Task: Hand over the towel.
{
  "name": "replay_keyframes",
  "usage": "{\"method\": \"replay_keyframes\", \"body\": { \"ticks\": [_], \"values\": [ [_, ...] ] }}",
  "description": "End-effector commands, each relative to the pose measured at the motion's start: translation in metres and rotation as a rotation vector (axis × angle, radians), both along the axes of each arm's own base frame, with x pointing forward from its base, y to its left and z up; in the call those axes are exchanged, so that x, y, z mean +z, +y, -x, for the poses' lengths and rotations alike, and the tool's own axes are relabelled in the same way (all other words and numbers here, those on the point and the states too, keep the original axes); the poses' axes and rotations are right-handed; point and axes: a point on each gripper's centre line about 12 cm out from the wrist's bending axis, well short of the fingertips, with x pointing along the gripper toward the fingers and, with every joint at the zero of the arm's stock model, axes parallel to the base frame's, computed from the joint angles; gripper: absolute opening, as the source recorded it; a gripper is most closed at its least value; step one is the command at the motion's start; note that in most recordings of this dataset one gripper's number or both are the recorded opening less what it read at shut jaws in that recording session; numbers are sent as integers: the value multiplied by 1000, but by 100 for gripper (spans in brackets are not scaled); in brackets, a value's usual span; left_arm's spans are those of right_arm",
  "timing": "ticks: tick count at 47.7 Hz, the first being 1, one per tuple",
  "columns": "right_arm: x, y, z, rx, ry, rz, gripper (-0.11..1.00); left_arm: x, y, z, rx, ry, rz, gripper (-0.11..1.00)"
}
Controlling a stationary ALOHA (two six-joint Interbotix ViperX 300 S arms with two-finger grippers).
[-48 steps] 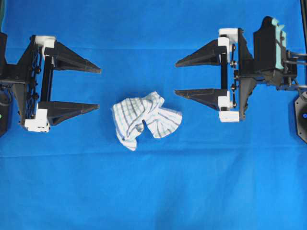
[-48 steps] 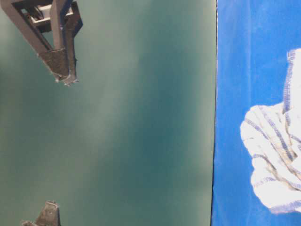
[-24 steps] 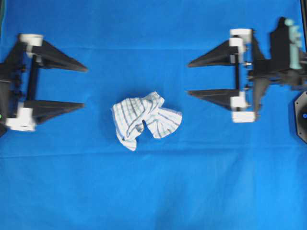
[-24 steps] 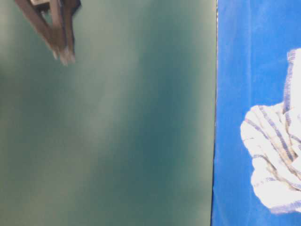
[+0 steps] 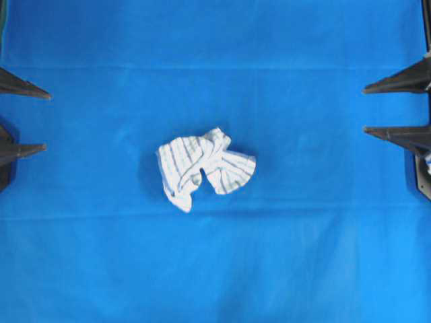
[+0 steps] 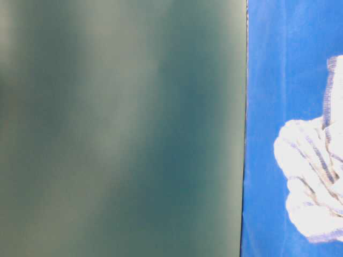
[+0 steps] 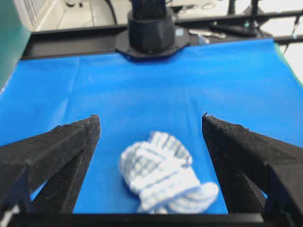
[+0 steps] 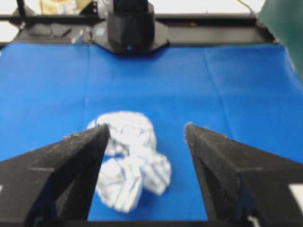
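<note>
The towel [image 5: 204, 166], white with thin blue-grey stripes, lies crumpled in the middle of the blue cloth [image 5: 215, 269]. It also shows in the table-level view [image 6: 313, 182], the left wrist view [image 7: 163, 172] and the right wrist view [image 8: 130, 158]. My left gripper [image 5: 46, 120] is open and empty at the far left edge, well away from the towel. My right gripper [image 5: 365, 109] is open and empty at the far right edge, only its fingertips showing. In both wrist views the towel lies ahead of the spread jaws.
The large plain blue cloth covers the whole table. The opposite arm's black base stands at the far end in the left wrist view [image 7: 150, 30] and the right wrist view [image 8: 130, 26]. A green backdrop [image 6: 123, 128] fills most of the table-level view.
Both grippers have drawn back outward, the left to the left edge and the right to the right edge, staying open. They have left the table-level view. The towel has not moved.
</note>
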Motion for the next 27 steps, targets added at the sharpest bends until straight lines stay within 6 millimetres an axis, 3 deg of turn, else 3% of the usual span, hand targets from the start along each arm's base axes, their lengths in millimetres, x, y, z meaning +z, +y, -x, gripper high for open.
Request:
{"method": "replay_keyframes", "body": {
  "ticks": [1,13,27],
  "values": [
    [-13,0,8,0,2,3,70,-6,2,6,11,-11,-1,92],
    [-54,-1,18,-13,0,0,70,-44,5,18,32,23,6,92],
    [-56,-2,15,-15,-6,-2,70,-56,5,18,32,46,7,92]
  ]
}}
